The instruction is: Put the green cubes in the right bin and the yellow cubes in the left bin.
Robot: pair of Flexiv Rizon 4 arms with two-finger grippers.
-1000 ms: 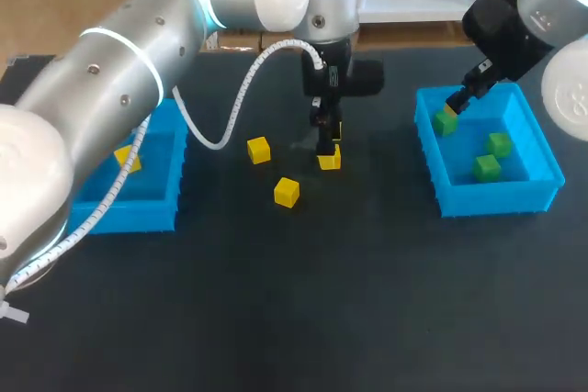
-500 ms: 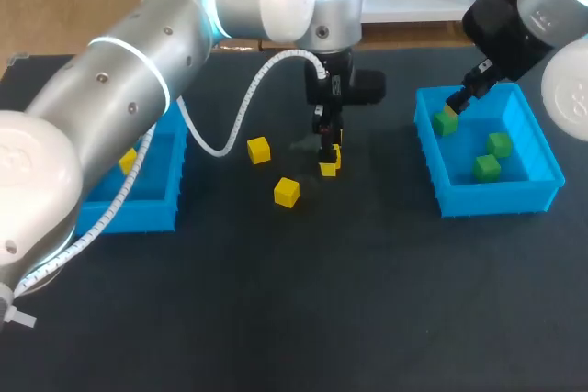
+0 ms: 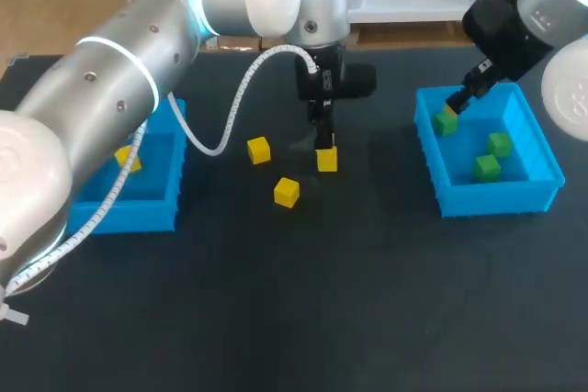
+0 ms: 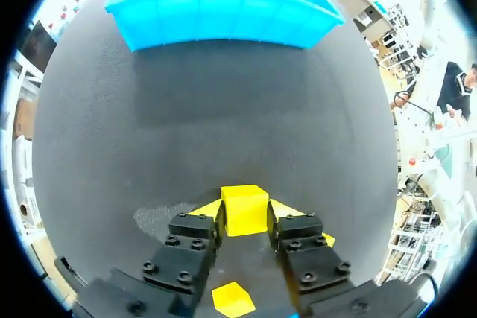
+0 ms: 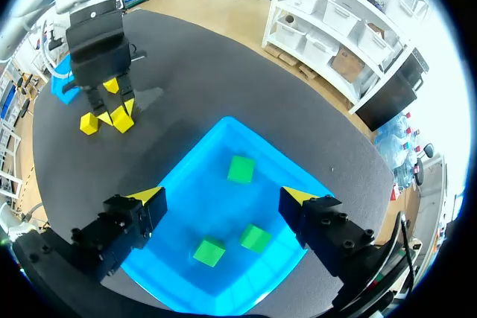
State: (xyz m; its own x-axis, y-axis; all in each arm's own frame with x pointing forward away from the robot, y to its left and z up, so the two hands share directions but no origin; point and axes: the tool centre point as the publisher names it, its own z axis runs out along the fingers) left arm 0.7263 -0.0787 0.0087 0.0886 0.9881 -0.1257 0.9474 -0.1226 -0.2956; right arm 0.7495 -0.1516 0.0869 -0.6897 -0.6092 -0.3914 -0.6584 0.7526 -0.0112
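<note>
- left arm (image 3: 138,61) over mid desk (image 3: 367,273), left hand (image 4: 244,223) clamped on a yellow cube (image 4: 244,210).
- right hand (image 5: 223,200) wide open, empty, above the right bin (image 5: 192,182).
- right wrist view alone shows its spread fingers (image 5: 151,199).

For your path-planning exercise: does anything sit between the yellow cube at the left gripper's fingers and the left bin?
Yes. A second yellow cube lies roughly on the line from the gripped yellow cube to the left bin; lifting should clear it.
</note>
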